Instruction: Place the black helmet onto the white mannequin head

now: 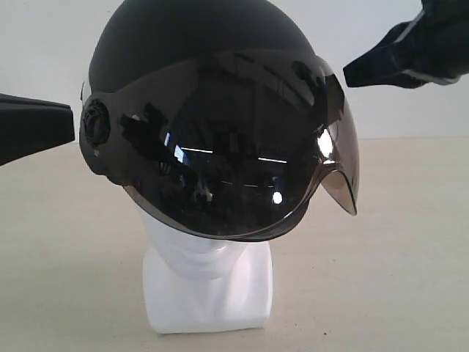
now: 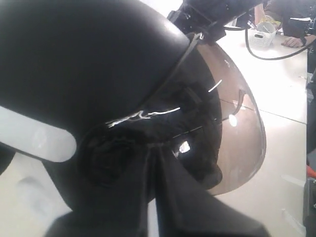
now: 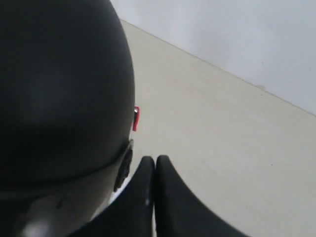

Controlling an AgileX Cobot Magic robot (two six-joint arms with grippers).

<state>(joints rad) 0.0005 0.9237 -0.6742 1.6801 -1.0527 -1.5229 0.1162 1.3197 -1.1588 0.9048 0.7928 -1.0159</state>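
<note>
A pale beige table [image 1: 396, 279] runs back to a plain white wall [image 1: 44, 44], and on it stands the white mannequin head [image 1: 209, 282], of which only the chin, neck and squarish base show in the exterior view. The black helmet [image 1: 190, 44] sits on top of that head, upright and facing the exterior camera. Its smoky visor [image 1: 234, 169] is lowered over the face as far as the chin and carries dark reflections and a few bright spots. The left gripper [image 1: 72, 123] reaches in level on the helmet's left-arm side, with its tip just beside the round side pivot [image 1: 95, 123]. In the left wrist view its two fingers lie pressed flat together with nothing between them, their tips [image 2: 153, 148] right at the helmet where shell, pivot and visor edge meet; whether they actually touch it cannot be told. The right gripper [image 1: 348, 73] hangs at the helmet's opposite side, higher up, slanting down toward the upper corner of the visor and just apart from it. Seen from the right wrist, its fingers [image 3: 148, 170] are likewise closed against each other, empty, close beside the helmet's matte shell, where a small red tab [image 3: 137, 118] pokes out at the rim
</note>
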